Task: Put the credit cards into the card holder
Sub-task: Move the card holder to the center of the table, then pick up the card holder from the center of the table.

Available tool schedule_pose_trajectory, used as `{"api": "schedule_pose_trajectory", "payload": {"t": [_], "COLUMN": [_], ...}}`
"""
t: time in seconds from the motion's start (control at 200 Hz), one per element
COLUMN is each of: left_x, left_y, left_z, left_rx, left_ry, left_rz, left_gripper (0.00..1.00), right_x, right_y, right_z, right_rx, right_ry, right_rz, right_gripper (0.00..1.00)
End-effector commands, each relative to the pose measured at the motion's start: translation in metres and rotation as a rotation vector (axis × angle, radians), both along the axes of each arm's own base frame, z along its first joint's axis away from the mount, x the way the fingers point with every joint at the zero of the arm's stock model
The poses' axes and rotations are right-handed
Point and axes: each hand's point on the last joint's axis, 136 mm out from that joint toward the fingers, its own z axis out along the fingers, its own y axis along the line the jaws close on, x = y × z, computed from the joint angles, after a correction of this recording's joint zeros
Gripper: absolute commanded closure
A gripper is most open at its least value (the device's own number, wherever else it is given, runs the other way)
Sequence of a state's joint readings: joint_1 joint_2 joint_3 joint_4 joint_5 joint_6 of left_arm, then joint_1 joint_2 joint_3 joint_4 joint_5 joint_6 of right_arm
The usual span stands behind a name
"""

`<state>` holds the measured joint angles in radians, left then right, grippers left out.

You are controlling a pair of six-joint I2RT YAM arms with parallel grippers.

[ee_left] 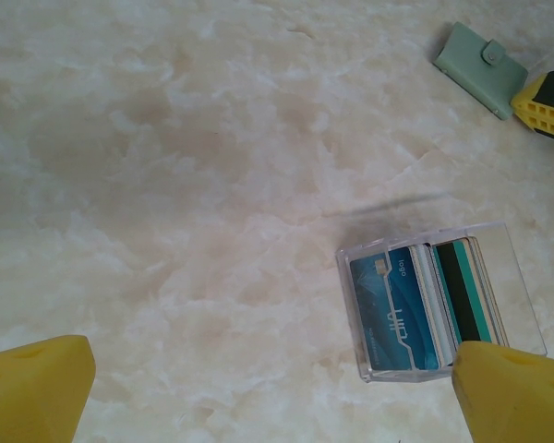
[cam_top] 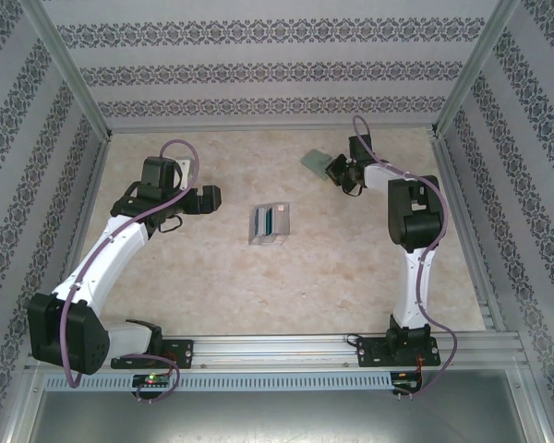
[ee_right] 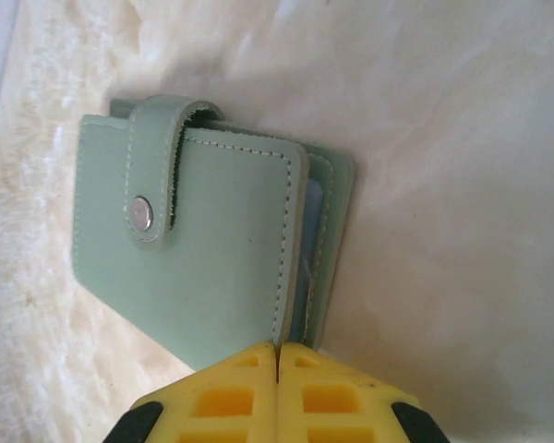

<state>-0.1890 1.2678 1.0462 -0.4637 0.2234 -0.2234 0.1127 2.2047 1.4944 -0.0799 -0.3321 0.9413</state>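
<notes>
Presently on the pale marble-patterned table (cam_top: 258, 295): one card holder (ee_right: 212, 258), sage green and folded flat, with its snap tab (ee_right: 152, 166) lapped over the front cover. It sits near the table's far edge, right of centre. The right gripper (ee_right: 277, 378) is at the holder's open edge, its yellow fingers (ee_right: 231, 397) pressed together pad to pad with no gap. Whether they pinch a flap of the holder cannot be told. One clear plastic stand (ee_left: 512, 268) lies about the middle of the table, well apart from the holder. It contains the credit cards (ee_left: 394, 314), set side by side: a blue one with a chip, and next to it one with a black stripe and a teal band (ee_left: 469, 295). The left gripper (ee_left: 272, 392) is released, jaws spread wide. It is above bare table on the stand's left-edge side, touching neither stand nor cards.
</notes>
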Motion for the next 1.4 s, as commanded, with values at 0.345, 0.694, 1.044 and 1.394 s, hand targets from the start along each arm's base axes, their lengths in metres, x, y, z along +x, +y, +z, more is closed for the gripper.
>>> {"api": "schedule_pose_trajectory", "payload": {"t": [0.345, 0.694, 1.044, 1.394], "left_x": [-0.002, -0.004, -0.004, -0.008], "left_y": [-0.008, -0.030, -0.033, -0.044], "left_z": [-0.001, -0.001, -0.003, -0.002], "left_rx": [0.001, -0.129, -0.126, -0.199], "left_ry": [0.004, 0.031, 0.048, 0.058], "left_rz": [-0.035, -0.073, -0.094, -0.098], "left_gripper": [0.00, 0.00, 0.00, 0.00], "right_x": [-0.050, -0.194, -0.270, -0.229], "right_y": [0.014, 0.049, 0.029, 0.058], "right_z": [0.067, 0.026, 0.030, 0.014], "right_rx": [0.149, -0.108, -0.453, -0.208], "right_ry": [-0.140, 0.050, 0.157, 0.104], "right_rz": [-0.053, -0.039, 0.233, 0.653], "right_gripper": [1.00, 1.00, 0.50, 0.56]}}
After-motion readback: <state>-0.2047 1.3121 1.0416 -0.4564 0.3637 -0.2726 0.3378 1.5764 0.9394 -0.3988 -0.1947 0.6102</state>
